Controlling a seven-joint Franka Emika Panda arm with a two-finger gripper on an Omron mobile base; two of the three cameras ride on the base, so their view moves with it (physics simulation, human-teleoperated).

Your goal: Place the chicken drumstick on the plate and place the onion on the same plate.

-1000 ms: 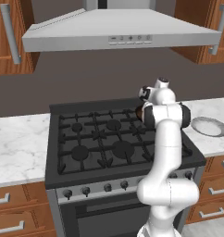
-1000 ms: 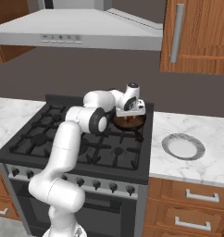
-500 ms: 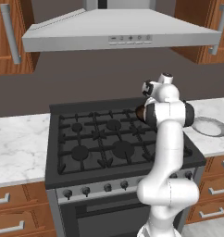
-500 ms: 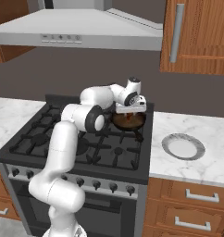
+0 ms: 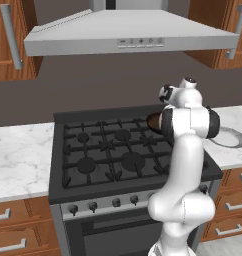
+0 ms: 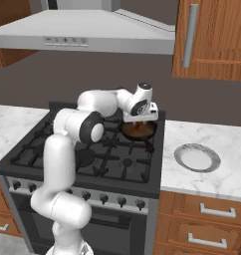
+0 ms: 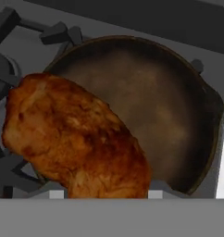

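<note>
1. One white arm rises from the base, bends at the elbow over the stove [image 6: 82,149] and reaches to the back right burner, hand pointing down.
2. The gripper [image 6: 138,125] hangs just above the dark skillet [image 6: 138,131]; its fingers are clamped on the chicken drumstick [image 7: 77,139], which looms large and orange-brown in the hand view, lifted over the skillet's brown bottom [image 7: 164,115].
3. The plate [image 6: 197,158] lies on the marble counter [image 6: 227,174] to the right of the stove, well apart from the gripper.
4. In the left base view the skillet [image 5: 154,121] peeks out beside the forearm, and the plate [image 5: 230,137] sits beyond it.
</note>
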